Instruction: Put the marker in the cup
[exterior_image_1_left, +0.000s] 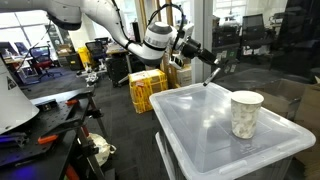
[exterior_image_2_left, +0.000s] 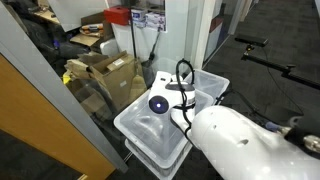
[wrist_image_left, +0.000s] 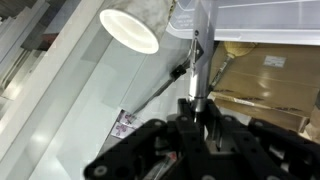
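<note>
Wrist view showed the gripper (wrist_image_left: 197, 108) closed on the marker (wrist_image_left: 196, 70), a thin silvery stick held above the clear bin lid (wrist_image_left: 85, 95), near the whitish, mottled, wide-rimmed cup (wrist_image_left: 132, 29) standing there.

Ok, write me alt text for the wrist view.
The end effector, at the bottom of the frame, grips a thin marker that points up the frame over a translucent bin lid. The cup shows its open rim at the upper left, not yet under the marker.
</note>
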